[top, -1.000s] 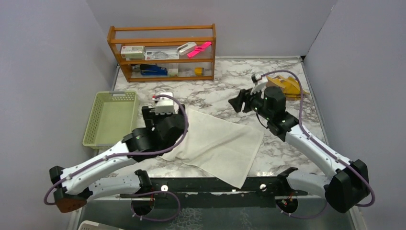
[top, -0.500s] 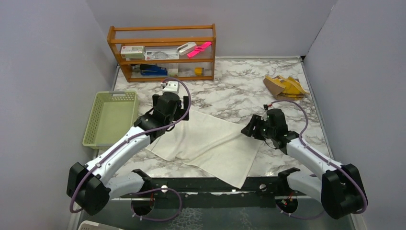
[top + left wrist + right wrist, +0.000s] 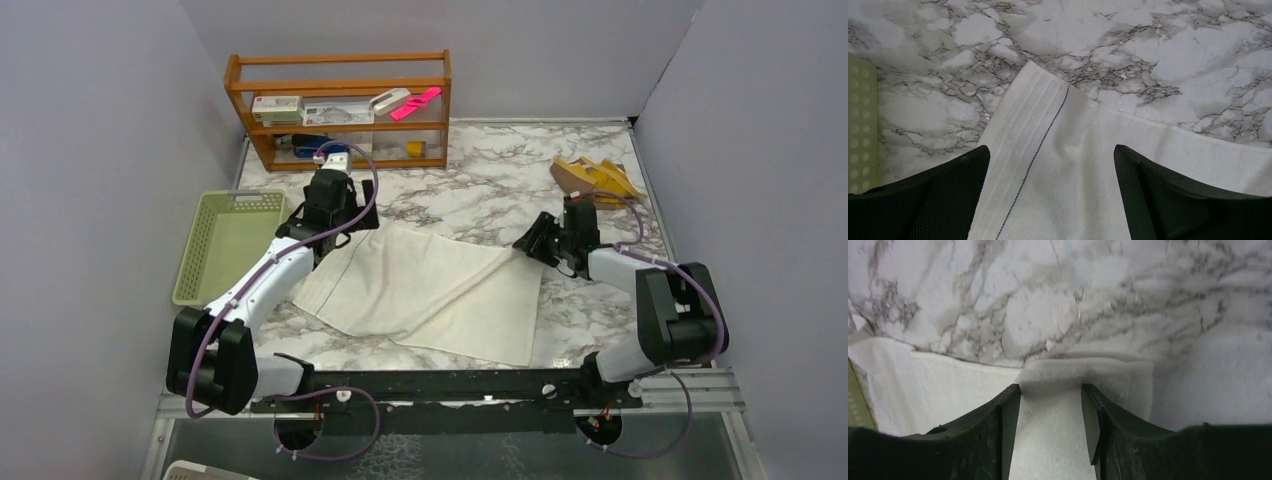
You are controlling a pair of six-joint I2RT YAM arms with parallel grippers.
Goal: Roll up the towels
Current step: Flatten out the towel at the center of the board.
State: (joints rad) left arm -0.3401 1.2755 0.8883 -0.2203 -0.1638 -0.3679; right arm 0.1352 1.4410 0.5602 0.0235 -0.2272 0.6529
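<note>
While the white towel is lying flat on the table, my left gripper is hovering wide open over one far corner, right gripper straddling the other, grip unclear; both need pinching evenly

One white towel, one yellow towel; one green basket, one wooden rack

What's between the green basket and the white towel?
Bare marble table separates green basket from white towel, clearest in the left wrist view; the left arm passes above it.
</note>
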